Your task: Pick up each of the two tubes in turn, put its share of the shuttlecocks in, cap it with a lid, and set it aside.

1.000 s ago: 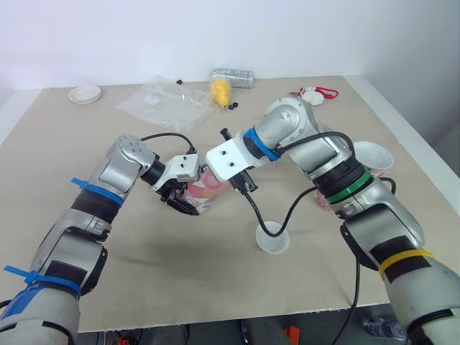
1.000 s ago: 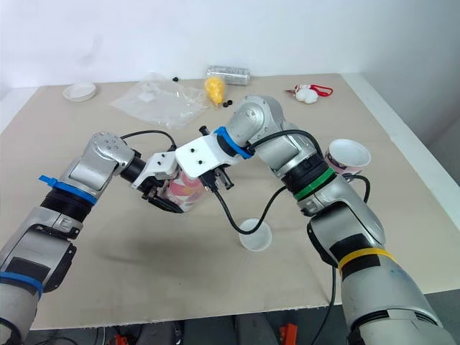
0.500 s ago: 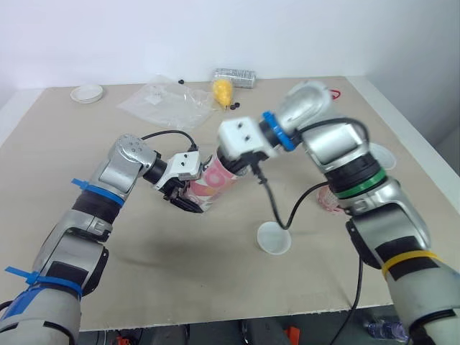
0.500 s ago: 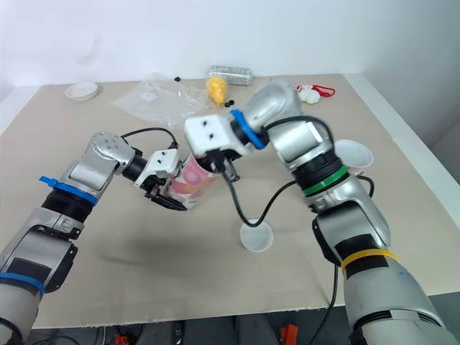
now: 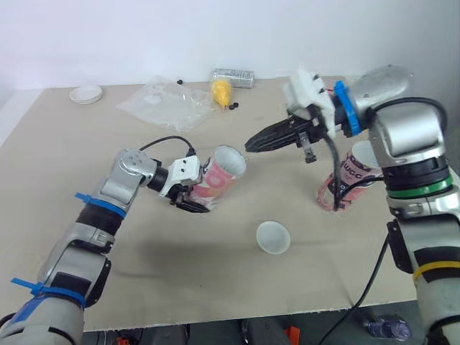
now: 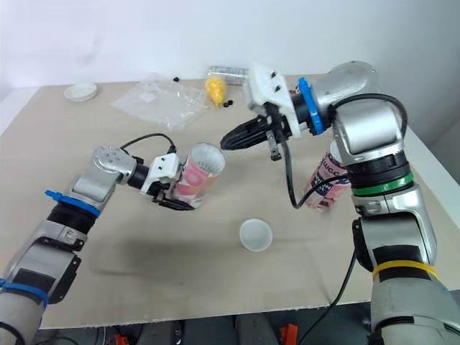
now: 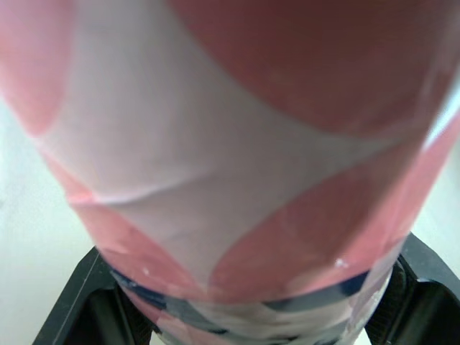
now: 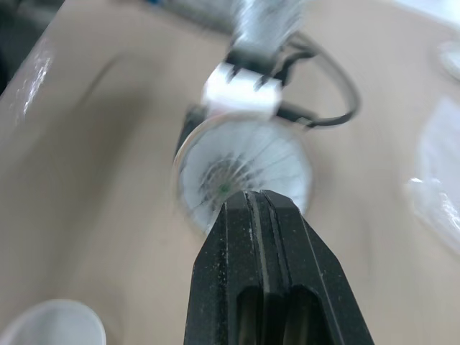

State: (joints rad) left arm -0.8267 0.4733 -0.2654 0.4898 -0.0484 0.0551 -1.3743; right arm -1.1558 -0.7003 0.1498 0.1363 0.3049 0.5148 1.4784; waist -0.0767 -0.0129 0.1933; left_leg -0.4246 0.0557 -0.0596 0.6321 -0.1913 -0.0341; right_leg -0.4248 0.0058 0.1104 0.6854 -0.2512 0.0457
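Observation:
A pink-and-white tube (image 5: 214, 180) lies tilted just above the table, its open mouth toward the right. My left gripper (image 5: 190, 198) is shut on its lower end, and both black fingers (image 7: 79, 305) flank it in the left wrist view. White shuttlecock feathers (image 8: 241, 171) show inside the tube mouth. My right gripper (image 5: 249, 146) hangs shut and empty a short way right of that mouth, pointing at it. A second pink tube (image 5: 351, 174) stands upright at the right, behind my right arm's cable. One white lid (image 5: 273, 236) lies on the table in front.
Another white lid (image 5: 85, 93) sits at the far left back. A clear plastic bag (image 5: 164, 100), a yellow shuttlecock (image 5: 221, 90), a silvery cylinder (image 5: 233, 75) and small black bits (image 5: 230, 106) lie along the back. The table's front edge runs close below the near lid.
My right gripper has pulled out of the tube mouth and swung up and to the right. The left gripper still holds the tube, whose open mouth now shows.

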